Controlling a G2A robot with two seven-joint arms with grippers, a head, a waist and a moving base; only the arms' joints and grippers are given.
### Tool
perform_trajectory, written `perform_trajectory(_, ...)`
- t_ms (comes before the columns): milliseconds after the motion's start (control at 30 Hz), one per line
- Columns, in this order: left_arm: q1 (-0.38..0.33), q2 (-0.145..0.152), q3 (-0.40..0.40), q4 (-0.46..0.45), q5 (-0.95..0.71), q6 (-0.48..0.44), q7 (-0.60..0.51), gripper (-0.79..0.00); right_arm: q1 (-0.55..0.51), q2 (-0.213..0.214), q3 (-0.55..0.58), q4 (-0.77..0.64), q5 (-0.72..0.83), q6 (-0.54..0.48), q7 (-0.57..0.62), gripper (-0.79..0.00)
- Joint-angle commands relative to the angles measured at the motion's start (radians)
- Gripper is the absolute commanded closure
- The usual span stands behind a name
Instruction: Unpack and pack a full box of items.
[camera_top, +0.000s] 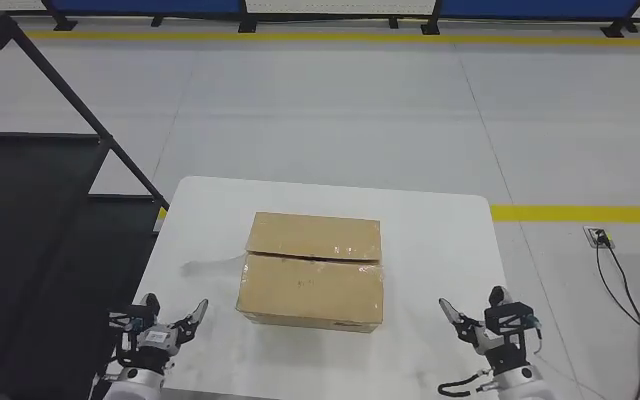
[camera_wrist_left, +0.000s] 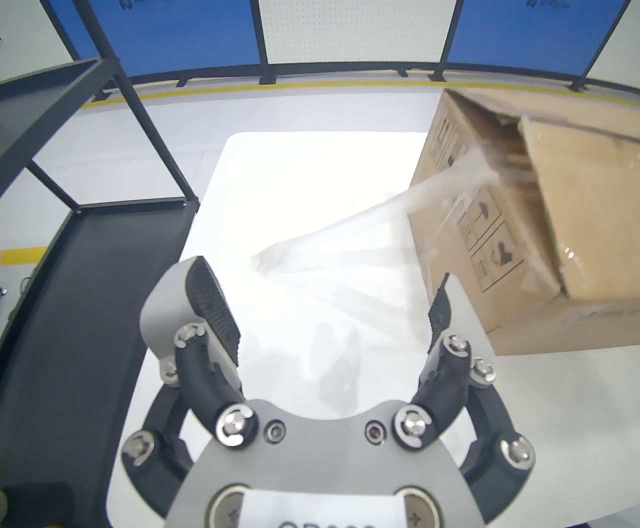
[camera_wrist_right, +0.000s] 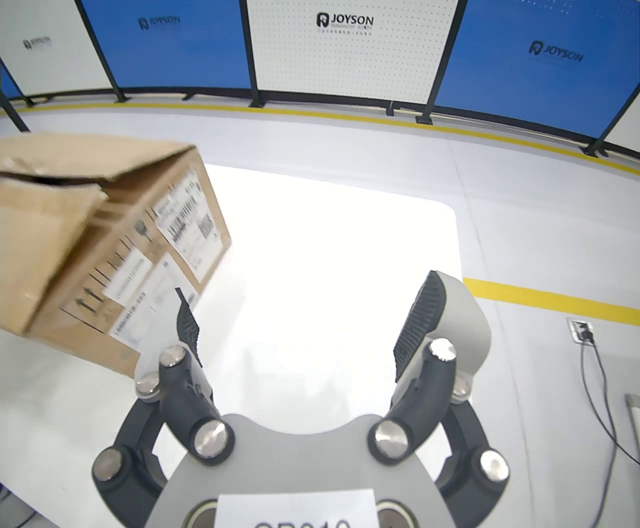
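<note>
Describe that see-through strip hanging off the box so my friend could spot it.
Start at the white table, then the brown cardboard box at its middle. From the box's side nearest the left gripper, a clear tape-like strip trails onto the tabletop, the only see-through thing there.

Grey tool (camera_wrist_left: 322, 280), ribbed black pads (camera_wrist_left: 215, 310), silver screws (camera_wrist_left: 236, 421)

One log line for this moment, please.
cardboard box: flaps down, centred on table | clear tape strip: trailing off box | left hand: open, empty | right hand: open, empty
</note>
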Motion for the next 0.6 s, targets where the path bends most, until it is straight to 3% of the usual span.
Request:
perform_trajectory(0,-0.014,0.003,-0.016,-0.015,-0.083,-0.092,-0.041,-0.785,0.024,-0.003,0.0,-0.019,0.073,0.006,0.024,-0.785)
perform_trajectory(67,-0.036,0.01,-0.054,-0.028,-0.097,-0.145,-0.109,-0.785,0.028,-0.003,0.0,-0.024,0.074,0.006,0.031,-0.785)
perform_trajectory(400,-0.036,0.01,-0.052,-0.028,-0.1,-0.147,-0.11,-0.785,0.029,-0.004,-0.006,-0.022,0.09,-0.007,0.033,-0.785)
perform_trajectory(500,-0.067,0.007,-0.03,-0.011,-0.191,-0.158,-0.137,-0.785,0.072,-0.006,-0.012,0.005,0.21,-0.069,0.087,-0.785)
perform_trajectory(567,-0.105,0.007,-0.021,0.0,-0.246,-0.172,-0.175,-0.785,0.123,-0.005,-0.031,0.027,0.343,-0.165,0.173,-0.785)
